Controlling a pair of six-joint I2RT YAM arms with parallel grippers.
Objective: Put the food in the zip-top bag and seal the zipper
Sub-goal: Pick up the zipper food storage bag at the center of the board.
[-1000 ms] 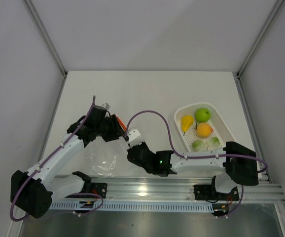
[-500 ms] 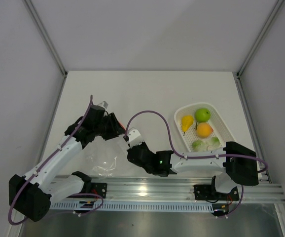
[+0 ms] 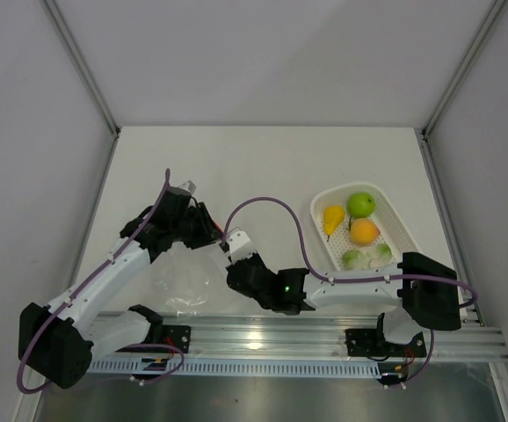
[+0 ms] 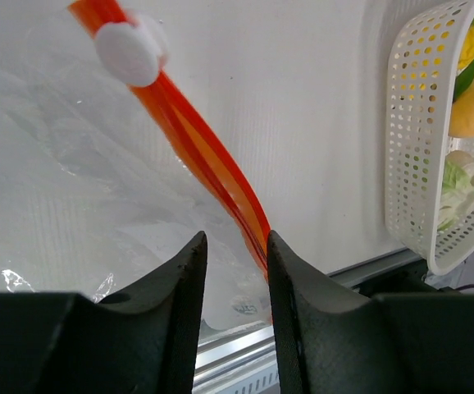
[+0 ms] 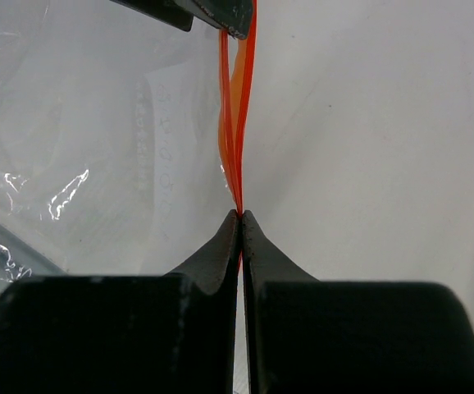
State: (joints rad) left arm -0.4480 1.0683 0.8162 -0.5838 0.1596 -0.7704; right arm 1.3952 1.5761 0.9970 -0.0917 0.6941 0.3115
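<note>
White arm links (image 3: 105, 280), black joint housings (image 3: 425, 301), purple cables (image 3: 272, 202), black left hand (image 4: 233, 240), perhaps a green light (image 3: 286, 287).

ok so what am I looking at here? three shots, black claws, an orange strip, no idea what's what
It is a machine with two arms, a left arm and a right arm, bolted at the near edge of a table. The wide picture looks down from above and behind them. The other two come from a camera on each wrist, so the black prongs at the bottom are that arm's own fingers.

On the table lies a clear zip-top bag with a red-orange zipper and a white slider. To the right, a white perforated basket holds the toy food: a yellow pear, a green apple, an orange fruit and greenish-white pieces.

The right gripper is pinched shut on the zipper. The left gripper has its jaws apart, with the strip running beside one finger. No food is in the bag yet.
</note>
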